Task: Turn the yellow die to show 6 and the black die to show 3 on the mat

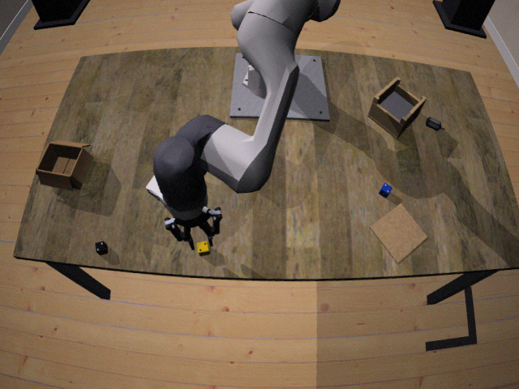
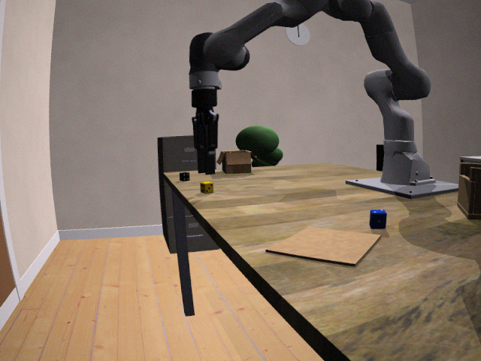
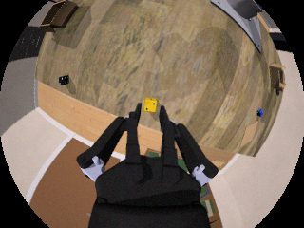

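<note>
Green bush [image 2: 257,138] — exterior view only.
</note>
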You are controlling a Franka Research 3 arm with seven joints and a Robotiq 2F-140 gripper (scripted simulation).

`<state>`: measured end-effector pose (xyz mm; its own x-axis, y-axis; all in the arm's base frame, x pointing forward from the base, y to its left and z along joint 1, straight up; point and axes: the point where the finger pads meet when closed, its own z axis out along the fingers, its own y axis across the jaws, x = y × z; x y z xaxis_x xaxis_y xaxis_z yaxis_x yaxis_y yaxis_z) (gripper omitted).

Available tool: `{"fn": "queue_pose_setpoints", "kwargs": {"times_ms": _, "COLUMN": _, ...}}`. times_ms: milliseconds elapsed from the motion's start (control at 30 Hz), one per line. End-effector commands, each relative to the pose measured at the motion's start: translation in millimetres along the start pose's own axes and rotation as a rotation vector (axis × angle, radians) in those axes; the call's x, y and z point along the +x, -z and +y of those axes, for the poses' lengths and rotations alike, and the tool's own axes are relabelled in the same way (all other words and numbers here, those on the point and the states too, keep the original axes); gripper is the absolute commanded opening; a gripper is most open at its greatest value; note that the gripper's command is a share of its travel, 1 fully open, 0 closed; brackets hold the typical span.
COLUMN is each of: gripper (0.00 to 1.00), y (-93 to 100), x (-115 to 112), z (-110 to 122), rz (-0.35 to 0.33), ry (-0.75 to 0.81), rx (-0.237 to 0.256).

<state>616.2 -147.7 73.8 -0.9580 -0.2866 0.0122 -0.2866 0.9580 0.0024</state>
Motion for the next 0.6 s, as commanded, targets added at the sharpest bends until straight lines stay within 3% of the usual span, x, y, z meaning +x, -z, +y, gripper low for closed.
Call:
{"fn": "queue_pose_setpoints", "kwargs": {"times_ms": 0, "gripper": 0.35, "y": -4.9, "x": -1, "z": -1, "rz": -0.006, "ry": 0.004, "rx": 0.001}}
{"fn": "queue_pose_setpoints", "kwargs": {"times_ms": 567, "gripper": 0.35, "y": -16.3, "x": -1, "z": -1, "rz": -0.006, "ry": 0.004, "rx": 0.001}}
